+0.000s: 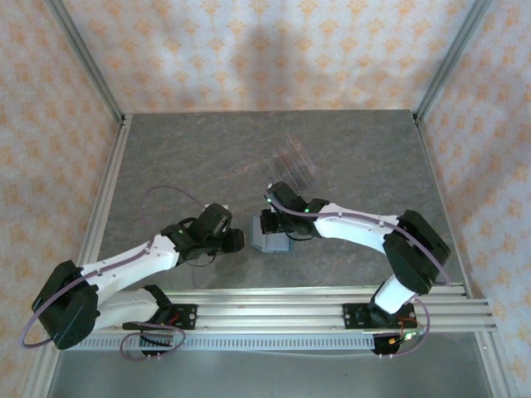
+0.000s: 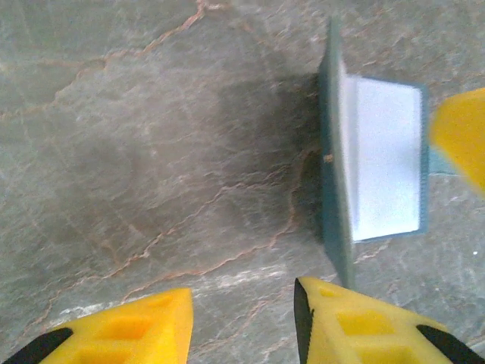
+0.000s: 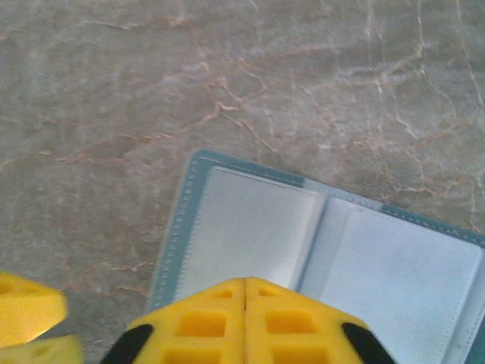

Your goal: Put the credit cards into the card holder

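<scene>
Card holder (image 3: 250, 227) lies open on the surface (image 1: 166, 166), teal, clear sleeves facing up and looking empty. In the left wrist view one cover stands tilted up, not flat. Right end effector (image 3: 245, 282) is closed, its fingers meeting right over the holder's near edge; it holds nothing; cannot tell whether it presses on the holder or stays clear of it. Left end effector (image 2: 242, 294) sits just beside the holder on its left, fingers apart, nothing between them. Credit cards (image 1: 294, 164) lie beyond the holder toward the far wall, well apart from the left end effector, blurry.

Risks:
- If the closed fingers snag a sleeve, pulling away could drag or flip the light holder.
- The tilted cover could drop shut and hide the sleeves.
- Both end effectors crowd the holder, so a bump is likely.
- Thin cards lying flat on the surface may slide rather than lift.
</scene>
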Controlling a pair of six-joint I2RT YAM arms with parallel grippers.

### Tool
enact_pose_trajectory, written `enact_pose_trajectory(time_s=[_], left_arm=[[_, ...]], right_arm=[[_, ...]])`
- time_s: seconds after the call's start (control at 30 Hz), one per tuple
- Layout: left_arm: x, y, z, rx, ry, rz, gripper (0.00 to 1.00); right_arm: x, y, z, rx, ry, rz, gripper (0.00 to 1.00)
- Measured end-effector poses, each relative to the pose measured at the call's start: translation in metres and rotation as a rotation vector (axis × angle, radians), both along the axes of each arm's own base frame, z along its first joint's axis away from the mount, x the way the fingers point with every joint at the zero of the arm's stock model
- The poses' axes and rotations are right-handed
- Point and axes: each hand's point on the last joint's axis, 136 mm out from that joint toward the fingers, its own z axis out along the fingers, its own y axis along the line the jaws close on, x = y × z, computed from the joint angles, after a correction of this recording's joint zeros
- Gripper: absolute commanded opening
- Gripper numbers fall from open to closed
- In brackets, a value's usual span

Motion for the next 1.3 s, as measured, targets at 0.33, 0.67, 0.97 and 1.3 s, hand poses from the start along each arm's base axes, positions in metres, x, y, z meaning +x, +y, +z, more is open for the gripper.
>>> enact_pose_trajectory(time_s=[0.33, 0.67, 0.97, 1.3], left_arm=[[0.036, -0.020, 0.001, 0.038, 0.037, -0.024, 0.38], [0.052, -0.021, -0.017, 0.102, 0.118, -0.037, 0.33], [0.054, -0.011, -0.038, 0.140, 0.172, -0.028, 0.28], [0.063, -0.005, -0.056, 0.161, 0.191, -0.019, 0.24]], right_arm=[[0.007, 0.005, -0.039, -0.099, 0.055, 0.001, 0.04], [0.011, 0.015, -0.054, -0.145, 0.089, 0.032, 0.19], [0.009, 0.018, -0.059, -0.168, 0.113, 0.069, 0.26], [0.008, 0.020, -0.059, -0.170, 0.143, 0.100, 0.27]])
